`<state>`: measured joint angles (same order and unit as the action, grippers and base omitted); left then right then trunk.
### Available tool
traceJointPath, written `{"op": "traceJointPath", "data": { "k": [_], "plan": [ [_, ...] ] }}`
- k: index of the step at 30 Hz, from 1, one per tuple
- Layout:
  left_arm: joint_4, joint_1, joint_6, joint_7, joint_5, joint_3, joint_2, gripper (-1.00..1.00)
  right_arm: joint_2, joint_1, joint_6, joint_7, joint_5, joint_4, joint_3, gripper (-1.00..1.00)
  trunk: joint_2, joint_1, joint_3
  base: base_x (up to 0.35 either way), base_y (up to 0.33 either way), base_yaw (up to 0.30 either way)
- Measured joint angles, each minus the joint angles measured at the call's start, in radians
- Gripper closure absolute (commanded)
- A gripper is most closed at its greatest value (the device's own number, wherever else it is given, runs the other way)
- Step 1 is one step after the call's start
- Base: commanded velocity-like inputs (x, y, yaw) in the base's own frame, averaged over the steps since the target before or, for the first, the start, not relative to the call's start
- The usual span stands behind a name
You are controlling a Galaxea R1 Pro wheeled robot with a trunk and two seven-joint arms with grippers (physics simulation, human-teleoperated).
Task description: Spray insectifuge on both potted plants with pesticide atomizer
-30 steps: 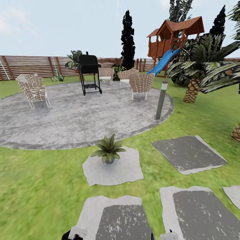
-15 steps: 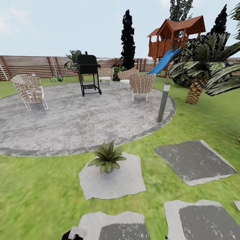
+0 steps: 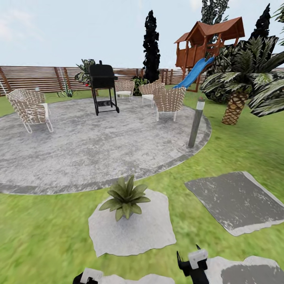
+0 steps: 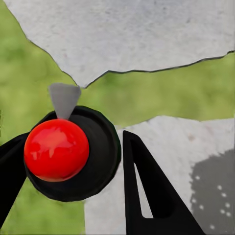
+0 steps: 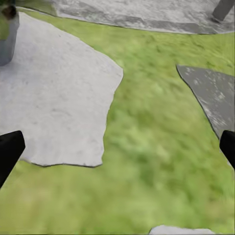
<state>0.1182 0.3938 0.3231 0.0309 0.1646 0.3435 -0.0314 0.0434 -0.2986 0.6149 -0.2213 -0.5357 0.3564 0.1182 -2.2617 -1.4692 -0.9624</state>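
One potted plant (image 3: 124,196), a low rosette of pointed green leaves, stands on a pale stepping stone (image 3: 134,230) just ahead of me; its grey pot (image 5: 7,35) shows in the right wrist view. Far off by the fence a small spiky plant (image 3: 66,92) may be the second one. In the left wrist view my left gripper (image 4: 73,138) is shut on the pesticide atomizer (image 4: 73,152), seen end-on as a dark round body with a red ball and a grey nozzle. My right gripper (image 3: 192,261) hangs open over the grass, right of the plant's stone, with nothing in it.
A round grey patio (image 3: 90,146) lies beyond the plant with a black grill (image 3: 102,81), wicker chairs (image 3: 169,100) and a short lamp post (image 3: 196,122). Darker stepping stones (image 3: 236,199) lie to the right. Palms (image 3: 236,98) and a playhouse with a blue slide (image 3: 195,71) stand at the back right.
The whole view has shifted: the plant and stones have slid down and nearer as the camera moved forward. My right gripper has risen into the head view.
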Motion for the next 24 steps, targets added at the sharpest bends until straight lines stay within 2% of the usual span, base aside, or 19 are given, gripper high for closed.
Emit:
{"op": "traceJointPath", "data": {
  "k": [1, 3, 5, 13, 18, 19, 20, 22, 24],
  "plan": [
    [0.000, 0.000, 0.000, 0.000, 0.005, -0.001, -0.001, 1.00, 0.000, 0.000, -0.046, 0.072, 0.001, 0.016, 0.001, -1.00, 0.000, 0.000, 0.000, 0.340, 0.000, 0.000],
    [0.000, 0.000, -0.001, 0.000, 0.018, -0.001, -0.002, 1.00, -0.001, 0.000, -0.101, 0.157, 0.002, 0.025, 0.004, -1.00, 0.000, 0.000, 0.000, 0.339, 0.000, 0.000],
    [0.000, 0.000, 0.000, 0.000, 0.042, -0.001, -0.002, 1.00, -0.006, 0.000, -0.126, 0.205, 0.002, 0.030, 0.005, -1.00, 0.000, 0.000, 0.000, 0.319, 0.000, 0.000],
    [0.008, 0.000, 0.001, 0.000, 0.047, 0.001, -0.005, 1.00, -0.008, 0.000, -0.131, 0.214, 0.000, 0.033, 0.003, -1.00, 0.000, 0.000, 0.000, 0.293, 0.000, 0.000],
    [0.013, 0.011, -0.007, -0.017, 0.034, 0.011, -0.007, 1.00, -0.010, 0.000, -0.136, 0.226, -0.010, 0.039, -0.001, -1.00, 0.000, -0.001, 0.000, 0.064, 0.000, 0.000],
    [0.014, 0.014, -0.009, -0.046, 0.030, 0.013, -0.011, 1.00, -0.013, 0.000, -0.141, 0.257, -0.013, 0.055, -0.003, -1.00, 0.000, -0.001, 0.000, 0.008, 0.000, 0.000],
    [0.013, 0.015, -0.012, -0.087, 0.030, 0.015, -0.026, 1.00, -0.017, 0.000, -0.148, 0.282, -0.016, 0.069, -0.003, -1.00, 0.000, -0.001, 0.000, 0.004, 0.000, 0.000],
    [0.013, 0.016, -0.015, -0.175, 0.033, 0.012, -0.062, 1.00, -0.027, 0.000, -0.182, 0.378, -0.016, 0.121, -0.003, -1.00, 0.000, -0.001, 0.000, 0.002, 0.000, 0.000],
    [0.013, 0.017, -0.017, -0.274, 0.031, 0.012, -0.100, 1.00, -0.037, 0.000, -0.264, 0.533, -0.015, 0.198, -0.002, -1.00, 0.000, -0.001, 0.000, 0.000, 0.000, 0.000]
  ]
}}
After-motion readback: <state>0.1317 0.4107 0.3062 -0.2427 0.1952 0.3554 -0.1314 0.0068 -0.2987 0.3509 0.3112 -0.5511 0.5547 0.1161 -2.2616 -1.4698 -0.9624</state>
